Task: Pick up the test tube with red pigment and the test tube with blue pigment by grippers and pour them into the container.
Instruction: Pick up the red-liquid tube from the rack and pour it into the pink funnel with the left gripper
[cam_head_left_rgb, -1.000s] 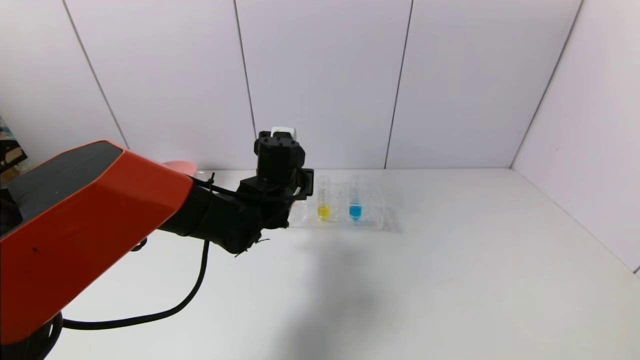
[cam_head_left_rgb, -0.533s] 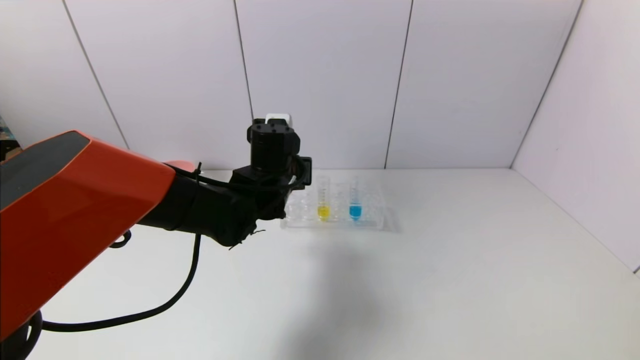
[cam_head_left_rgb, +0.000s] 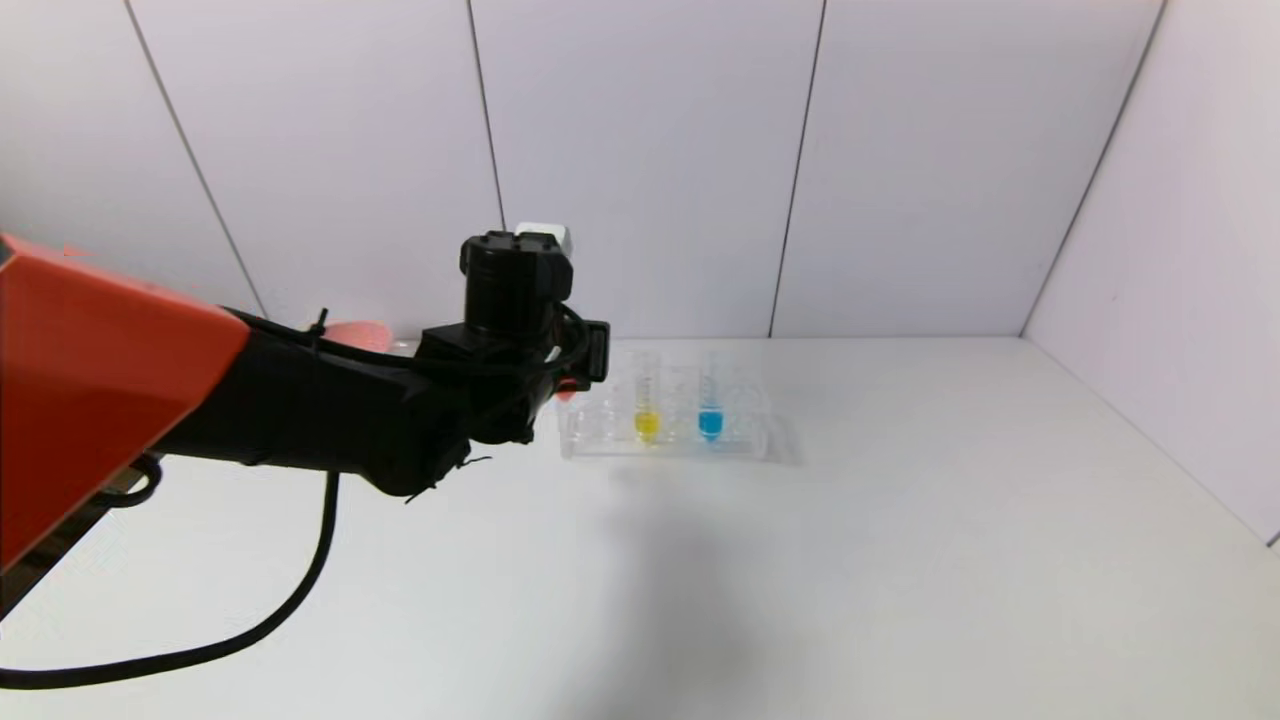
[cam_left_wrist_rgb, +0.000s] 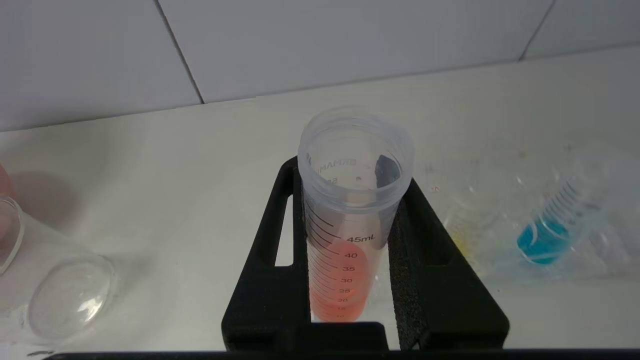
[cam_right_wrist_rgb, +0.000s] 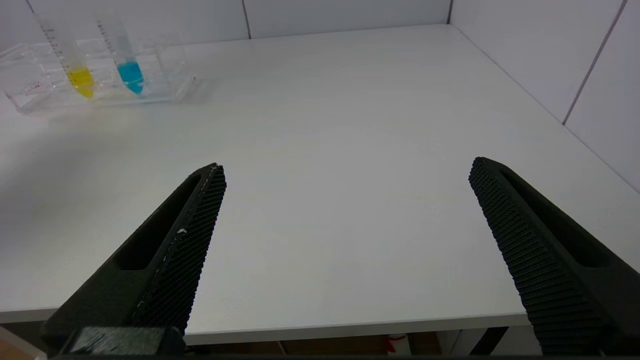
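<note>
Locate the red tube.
The red tube is clamped upright between the left gripper's fingers, lifted left of the rack.

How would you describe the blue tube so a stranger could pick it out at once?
Find the clear rack at the back of the white table. Two tubes stand in it side by side; the blue tube is the one to the robot's right, holding sky-blue liquid, unlike the yellow tube beside it.

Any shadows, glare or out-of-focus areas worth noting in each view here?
Head view: soft arm shadow on the table, no glare. Left wrist view: the red tube in the left gripper is sharp, the blue tube and beaker blurred, the beaker glinting. Right wrist view: the open right gripper sharp, lighting even.
</note>
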